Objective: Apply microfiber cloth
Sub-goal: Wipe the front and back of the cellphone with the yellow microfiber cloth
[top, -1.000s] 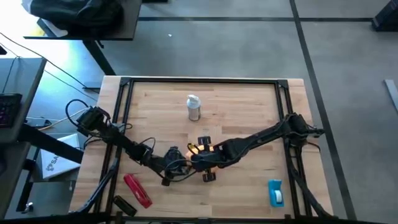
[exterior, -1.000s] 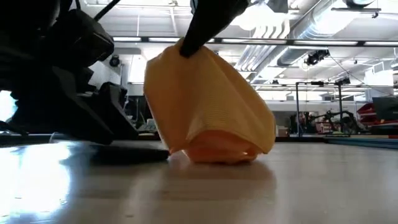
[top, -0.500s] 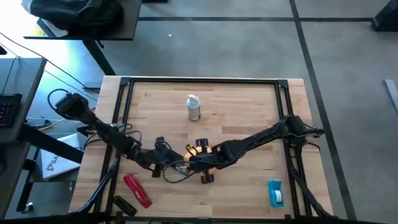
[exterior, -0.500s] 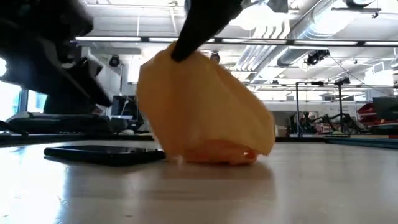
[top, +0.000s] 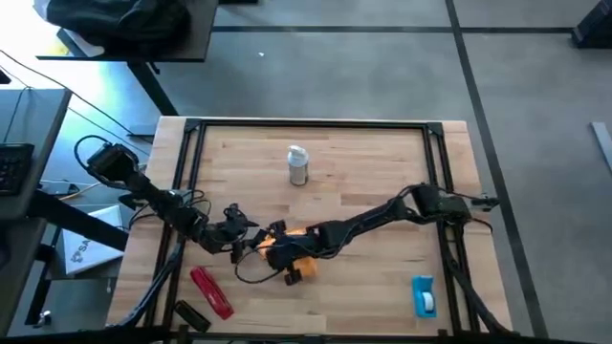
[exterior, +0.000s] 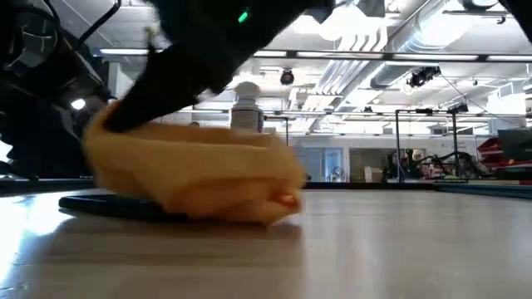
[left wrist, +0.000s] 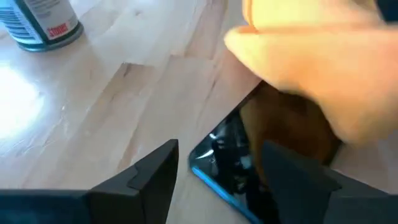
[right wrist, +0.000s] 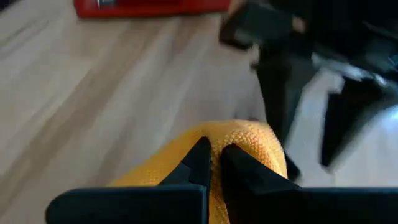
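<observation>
Nearest the table's front edge, a red oblong object (top: 211, 291) lies left and a blue-and-white item (top: 424, 295) right, bare wood between. Further in, the right gripper (right wrist: 212, 163) pinches the bright orange microfiber cloth (exterior: 195, 173) onto a flat dark phone (left wrist: 233, 165). Just beside it, the left gripper (left wrist: 219, 163) hovers, fingers spread. Beyond, a white-capped spray can (top: 297, 165) stands amid clear boards.

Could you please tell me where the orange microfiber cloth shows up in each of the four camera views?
High view: microfiber cloth at lower centre.
Low view: cloth left of centre, lying over a dark phone.
Left wrist view: cloth at upper right.
Right wrist view: cloth in the right gripper.
Shared landmark: spray can.
</observation>
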`<act>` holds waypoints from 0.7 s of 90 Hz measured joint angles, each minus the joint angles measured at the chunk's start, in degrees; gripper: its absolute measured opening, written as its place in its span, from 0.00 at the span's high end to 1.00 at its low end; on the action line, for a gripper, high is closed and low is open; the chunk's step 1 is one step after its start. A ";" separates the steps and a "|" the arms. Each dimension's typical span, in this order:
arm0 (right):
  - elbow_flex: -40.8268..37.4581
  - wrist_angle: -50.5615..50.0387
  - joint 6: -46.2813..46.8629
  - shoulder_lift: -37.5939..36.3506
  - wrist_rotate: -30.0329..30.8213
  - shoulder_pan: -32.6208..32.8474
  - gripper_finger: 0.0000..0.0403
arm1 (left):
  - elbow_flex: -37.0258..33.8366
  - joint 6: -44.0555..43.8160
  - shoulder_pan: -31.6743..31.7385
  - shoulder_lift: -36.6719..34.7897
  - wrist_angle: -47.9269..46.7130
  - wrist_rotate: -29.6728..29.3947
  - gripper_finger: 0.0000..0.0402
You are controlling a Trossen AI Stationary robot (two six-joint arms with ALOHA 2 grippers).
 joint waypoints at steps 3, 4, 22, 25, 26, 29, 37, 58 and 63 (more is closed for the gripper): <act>-0.02 2.07 0.02 1.05 -0.11 -0.09 1.00 | -0.01 -0.15 0.00 0.92 -0.04 -0.28 0.49; -0.02 2.78 0.00 1.41 -0.10 -0.10 1.00 | -0.01 -0.30 0.00 1.23 -0.01 -0.38 0.49; -0.02 11.03 1.86 5.40 4.63 0.00 1.00 | 0.25 -2.93 0.00 6.81 1.44 -1.49 0.49; -0.02 11.10 2.21 5.59 6.12 0.02 1.00 | 0.29 -3.17 0.00 7.51 1.56 -1.73 0.49; -0.02 11.13 2.41 5.62 6.65 0.02 1.00 | 0.31 -3.29 0.00 7.72 1.56 -1.81 0.49; -0.02 11.15 2.93 5.63 8.33 0.02 1.00 | 0.40 -3.75 0.00 8.27 1.81 -1.90 0.49; -0.02 11.54 4.10 5.63 13.09 0.67 1.00 | 0.40 -4.53 0.00 8.96 1.89 -2.06 0.49; -0.02 3.82 13.33 5.31 28.07 5.61 1.00 | 0.25 -7.86 -2.51 9.23 1.45 -3.79 0.49; -0.02 0.21 17.25 5.12 32.12 7.05 1.00 | 0.21 -9.24 -3.26 9.25 1.28 -4.08 0.49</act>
